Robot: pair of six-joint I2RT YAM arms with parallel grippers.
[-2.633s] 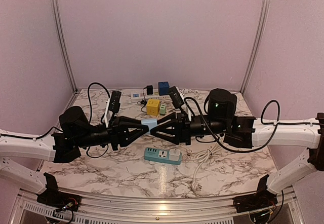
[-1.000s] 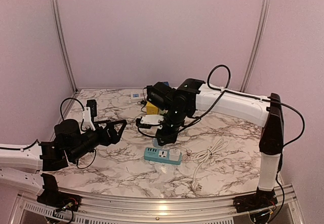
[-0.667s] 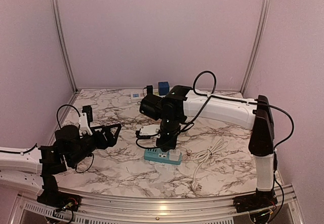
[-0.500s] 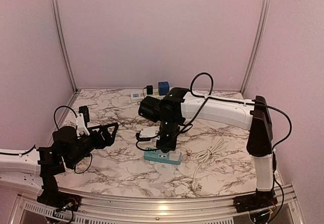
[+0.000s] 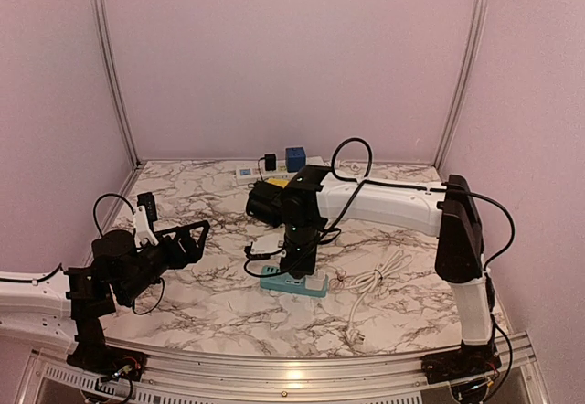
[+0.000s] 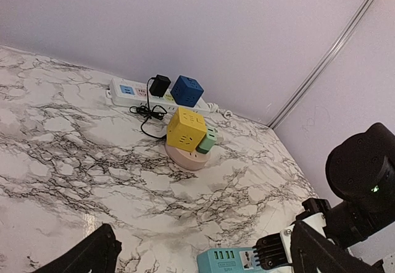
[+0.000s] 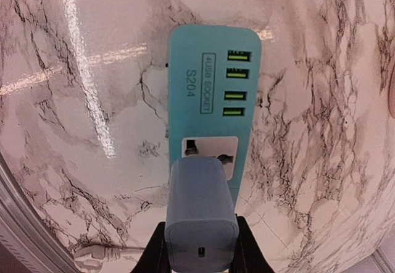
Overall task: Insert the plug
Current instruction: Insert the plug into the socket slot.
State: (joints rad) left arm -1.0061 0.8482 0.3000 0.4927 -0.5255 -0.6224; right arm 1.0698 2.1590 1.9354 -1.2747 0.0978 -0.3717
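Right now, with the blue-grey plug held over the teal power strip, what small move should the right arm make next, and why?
Probably lower the right end effector straight down, slowly: its blue-grey block plug hangs over the white socket of the teal rectangular power strip, whose holes show past it, so it seems unseated.

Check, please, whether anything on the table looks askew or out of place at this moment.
Only the yellow cube socket: it sits tilted atop a pink round piece near the back, instead of flat. The plug in the right hand lines up squarely with the teal power strip.
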